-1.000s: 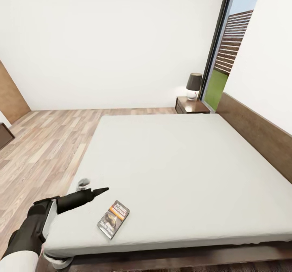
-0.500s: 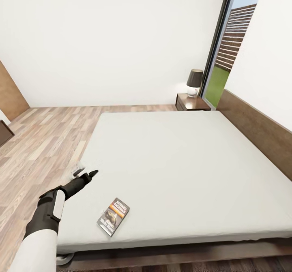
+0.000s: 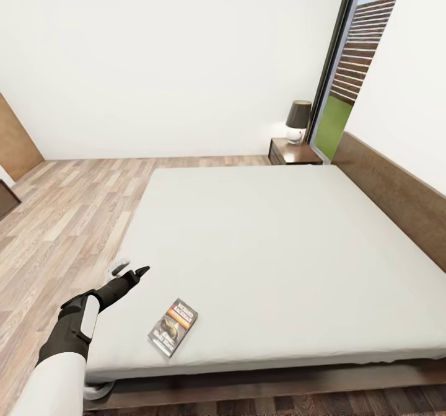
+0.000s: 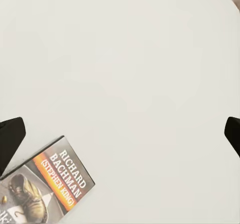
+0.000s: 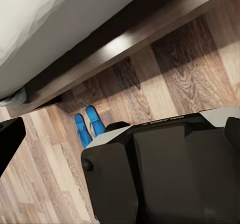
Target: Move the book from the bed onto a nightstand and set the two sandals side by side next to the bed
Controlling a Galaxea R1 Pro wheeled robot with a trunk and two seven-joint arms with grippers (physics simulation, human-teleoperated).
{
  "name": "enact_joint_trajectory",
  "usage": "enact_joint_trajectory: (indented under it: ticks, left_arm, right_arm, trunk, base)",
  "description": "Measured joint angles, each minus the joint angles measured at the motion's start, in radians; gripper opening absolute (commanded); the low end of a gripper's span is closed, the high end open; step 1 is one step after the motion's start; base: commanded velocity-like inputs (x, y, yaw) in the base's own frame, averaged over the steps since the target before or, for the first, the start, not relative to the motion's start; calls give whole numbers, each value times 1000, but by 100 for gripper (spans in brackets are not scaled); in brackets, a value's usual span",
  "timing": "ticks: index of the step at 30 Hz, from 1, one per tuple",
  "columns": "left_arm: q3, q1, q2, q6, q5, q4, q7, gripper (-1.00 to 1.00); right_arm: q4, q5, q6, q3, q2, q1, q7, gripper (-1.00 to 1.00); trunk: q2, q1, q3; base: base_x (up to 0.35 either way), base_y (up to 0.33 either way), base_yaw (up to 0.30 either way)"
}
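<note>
**Kid:** Where is the book [image 3: 173,327]?

**Me:** It lies flat on the grey mattress of the bed [image 3: 266,255], close to the near edge and the near left corner. Its cover faces up. I can read "Richard Bachman" in white above an orange band, and there is a picture of a boot.

**Kid:** And your hands?

**Me:** My left gripper [image 3: 131,275] hangs over the bed's left edge, near the book but not touching it. From my left wrist, its two black fingers [image 4: 10,141] sit far apart with bare mattress between them, so it is open and holds nothing. My right gripper [image 5: 120,134] is high above the floor, beside the bed. It is open too and holds nothing.

**Kid:** The sandals [image 5: 89,125]?

**Me:** Two blue ones lie side by side on the wood floor [image 5: 190,78], beside the bed.

**Kid:** And the nightstand [image 3: 293,153]?

**Me:** At the far corner, under a lamp [image 3: 297,121].
</note>
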Motion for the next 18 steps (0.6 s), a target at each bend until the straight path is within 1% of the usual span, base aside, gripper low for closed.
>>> enact_joint_trajectory:
  ticks: [2,5,9,13,18]
  left_arm:
    - [1,0,9,-1,0,-1,0,100]
    - [4,0,33,-1,1,-3,-1,100]
    - [4,0,49,0,3,-3,-2,100]
    - [4,0,51,0,3,-2,-3,100]
    - [-1,0,46,2,4,-2,-3,100]
  right_arm:
    - [0,0,0,0,0,0,0,100]
    - [0,0,0,0,0,0,0,100]
    - [0,1,0,0,0,0,0,100]
    - [0,1,0,0,0,0,0,100]
    - [-1,1,0,0,0,0,0,100]
  trunk:
    - [0,0,-3]
    - [0,0,-8]
    - [0,0,-14]
    - [0,0,-20]
    - [0,0,-28]
  base:
    - [0,0,0]
    - [0,0,0]
    - [0,0,0]
    - [0,0,0]
    - [0,0,0]
